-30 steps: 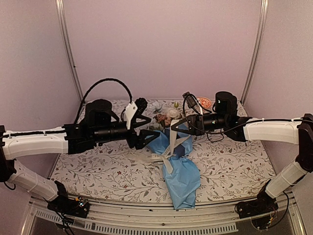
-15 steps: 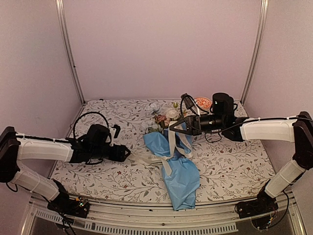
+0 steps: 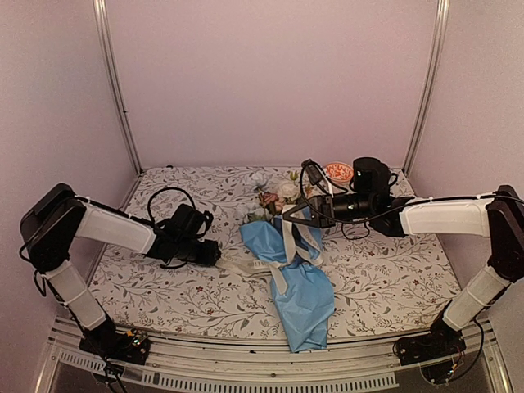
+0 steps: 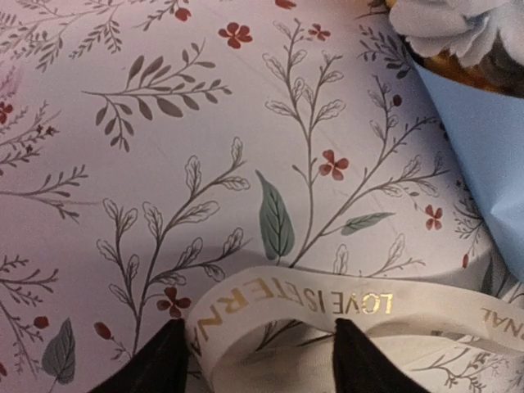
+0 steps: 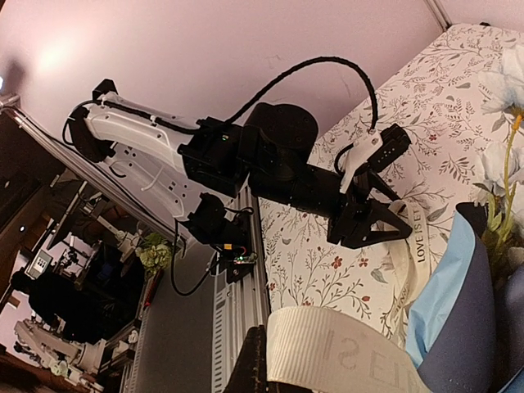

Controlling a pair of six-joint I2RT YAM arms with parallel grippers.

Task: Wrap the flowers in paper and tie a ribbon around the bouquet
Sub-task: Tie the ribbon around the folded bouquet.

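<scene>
The bouquet [image 3: 303,295] lies on the tablecloth as a light blue paper [image 4: 483,155] cone, with the flowers [image 3: 274,195] at its far end. The cream ribbon [image 3: 246,264] crosses the cone and trails off to the left. My left gripper [image 3: 218,252] is low on the cloth at that trailing end. In the left wrist view, its jaws [image 4: 266,360] stand apart with a loop of the gold-lettered ribbon [image 4: 327,303] between them. My right gripper [image 3: 286,223] hovers over the cone's upper part, shut on the ribbon's other end [image 5: 352,352], which it holds raised.
A small orange-and-white dish [image 3: 339,171] sits at the back right behind the right arm. Metal frame posts [image 3: 115,90] stand at both back corners, and a slotted rail [image 3: 246,378] runs along the near table edge.
My left arm has dropped from mid-air to the cloth and swung left, then reached the ribbon's trailing end with its jaws narrowing. The right gripper has barely moved and still holds the ribbon.
</scene>
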